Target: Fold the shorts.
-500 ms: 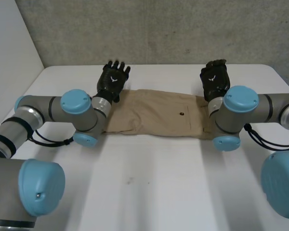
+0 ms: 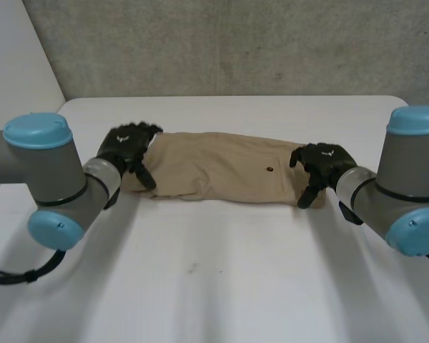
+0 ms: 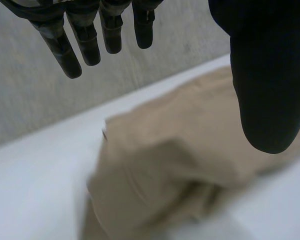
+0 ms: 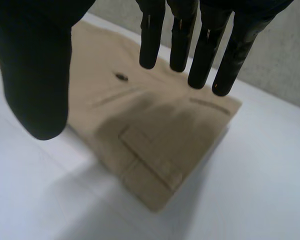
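Observation:
Tan shorts (image 2: 222, 170) lie folded into a long strip across the far half of the white table (image 2: 222, 271), with a small dark button (image 2: 270, 170) right of the middle. My left hand (image 2: 129, 151) hovers over the strip's left end, open, with nothing between fingers (image 3: 70, 45) and thumb (image 3: 262, 90). At the right end my right hand (image 2: 318, 168) is open as well, fingers (image 4: 190, 40) spread above the waistband corner (image 4: 160, 170). In both wrist views the cloth (image 3: 190, 165) sits below the fingertips, untouched.
A grey wall (image 2: 236, 43) runs behind the table's far edge. Bare tabletop extends from the shorts toward the near edge, and narrow strips of table lie beyond each end of the cloth.
Both hands have come back from beyond the far edge of the shorts and dropped over the strip's two ends. The shorts lie as before.

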Action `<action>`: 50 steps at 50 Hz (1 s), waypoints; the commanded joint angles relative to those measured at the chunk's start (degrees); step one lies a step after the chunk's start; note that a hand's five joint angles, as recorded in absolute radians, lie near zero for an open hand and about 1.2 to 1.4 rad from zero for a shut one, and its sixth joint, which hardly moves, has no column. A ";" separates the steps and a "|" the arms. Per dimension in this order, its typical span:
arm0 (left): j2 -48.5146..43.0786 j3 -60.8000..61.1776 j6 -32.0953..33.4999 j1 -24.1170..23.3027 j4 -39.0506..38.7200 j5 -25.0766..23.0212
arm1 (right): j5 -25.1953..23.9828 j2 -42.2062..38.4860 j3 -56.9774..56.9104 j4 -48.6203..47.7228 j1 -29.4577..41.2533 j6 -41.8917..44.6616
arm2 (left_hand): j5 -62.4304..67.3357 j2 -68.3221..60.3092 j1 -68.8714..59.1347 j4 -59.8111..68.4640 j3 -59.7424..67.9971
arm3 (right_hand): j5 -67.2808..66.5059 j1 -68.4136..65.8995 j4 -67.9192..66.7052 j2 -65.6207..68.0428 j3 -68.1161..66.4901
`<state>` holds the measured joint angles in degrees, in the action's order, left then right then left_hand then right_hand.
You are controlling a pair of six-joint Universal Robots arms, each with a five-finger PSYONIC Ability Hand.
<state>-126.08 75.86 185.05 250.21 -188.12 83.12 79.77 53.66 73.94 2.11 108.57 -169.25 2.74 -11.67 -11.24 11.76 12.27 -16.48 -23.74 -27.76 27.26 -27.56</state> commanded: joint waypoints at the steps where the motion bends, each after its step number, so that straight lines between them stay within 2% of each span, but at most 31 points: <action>1: 1.27 3.50 -0.48 0.63 2.41 -0.07 | 1.71 -5.93 -0.64 -5.62 -0.37 0.77 | -1.01 -0.06 -0.49 -0.03 -0.54 | -14.88 -17.61 -13.59 14.09 -13.79; 2: 1.36 3.77 -0.48 0.81 2.23 -0.07 | 2.14 -6.81 -0.99 -5.97 -0.55 1.20 | -1.18 0.11 -0.32 -0.20 -0.71 | -20.22 -22.96 -18.94 19.44 -19.14; 5: 1.45 4.21 -0.57 1.07 2.06 -0.07 | 3.29 -8.13 -1.52 -6.06 -0.64 2.17 | -1.35 0.28 -0.15 -0.37 -0.88 | -22.13 -24.86 -20.84 21.34 -21.04; 9: 1.62 4.29 -0.57 0.99 2.06 0.11 | 6.01 -9.19 -1.87 -6.06 -1.07 4.72 | -1.34 0.28 -0.15 -0.37 -0.88 | -53.45 -56.18 -52.16 52.66 -52.36; 14: 2.67 4.65 -0.57 1.07 2.06 0.19 | 9.96 -5.26 -0.56 -7.11 -3.09 5.95 | -1.51 0.45 0.02 -0.54 -1.05 | -53.52 -56.26 -52.24 52.74 -52.44; 20: 5.05 5.96 -0.66 1.25 2.06 0.28 | 9.97 0.30 0.85 -6.15 -4.68 10.60 | -1.68 0.62 0.19 -0.70 -1.22 | -53.52 -56.26 -52.24 52.74 -52.44; 24: 7.16 7.37 -0.75 2.30 2.06 0.20 | 10.41 2.06 0.33 -3.78 -6.17 24.02 | -2.02 0.95 0.52 -1.04 -1.55 | -53.52 -56.26 -52.24 52.74 -52.44; 25: 7.68 7.72 -0.75 2.39 2.06 0.20 | 10.76 2.67 -0.11 -3.25 -6.61 30.67 | -2.02 0.95 0.52 -1.04 -1.55 | -53.52 -56.26 -52.24 52.74 -52.44; 29: 9.35 8.95 -0.75 2.83 1.62 0.11 | 11.02 3.29 -3.35 -3.60 -5.04 43.79 | -2.35 1.29 0.86 -1.38 -1.89 | -53.52 -56.26 -52.24 52.74 -52.44; 34: 10.15 9.83 -0.75 2.83 0.48 0.11 | 10.33 2.76 -8.54 -6.14 1.81 45.07 | -2.52 1.46 1.03 -1.55 -2.06 | -53.52 -56.26 -52.24 52.74 -52.44; 36: 10.15 9.92 -0.75 2.83 0.12 0.19 | 9.36 1.89 -9.51 -7.72 4.53 44.89 | -2.52 1.46 1.03 -1.55 -2.06 | -53.52 -56.26 -52.24 52.74 -52.44; 40: 10.24 10.36 -0.75 2.83 -0.49 0.20 | 1.82 -0.93 -10.84 -12.29 13.23 45.15 | -2.52 1.46 1.03 -1.55 -2.06 | -53.52 -56.26 -52.24 52.74 -52.44; 41: 10.32 10.45 -0.66 2.83 -0.67 0.20 | -1.68 -1.89 -10.58 -13.52 16.21 44.98 | -2.52 1.46 1.03 -1.55 -2.06 | -53.52 -56.26 -52.24 52.74 -52.44; 44: 10.32 10.45 -0.66 2.83 -0.76 0.20 | -8.02 -4.78 -9.61 -14.32 19.91 44.71 | -2.52 1.46 1.03 -1.55 -2.06 | -53.52 -56.26 -52.24 52.74 -52.44; 47: 10.41 10.45 -0.66 2.83 -0.93 0.20 | -11.03 -6.90 -8.29 -13.97 21.51 44.54 | -2.52 1.46 1.03 -1.55 -2.06 | -53.52 -56.26 -52.24 52.74 -52.44; 48: 10.41 10.45 -0.66 2.83 -0.93 0.20 | -11.56 -7.60 -7.24 -13.97 22.21 44.45 | -2.52 1.46 1.03 -1.55 -2.06 | -50.59 -53.32 -49.30 49.80 -49.50; 50: 10.41 10.27 -0.57 2.83 -1.02 0.20 | -11.74 -7.61 -6.36 -13.97 22.39 44.01 | -2.52 1.46 1.03 -1.55 -2.06 | -27.80 -30.54 -26.52 27.02 -26.72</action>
<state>-115.70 86.33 184.39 253.05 -188.95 83.32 74.54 49.89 63.93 -11.64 126.92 -124.18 2.73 -11.67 -11.24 11.76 12.27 -55.30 -55.62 -68.36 67.15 -68.24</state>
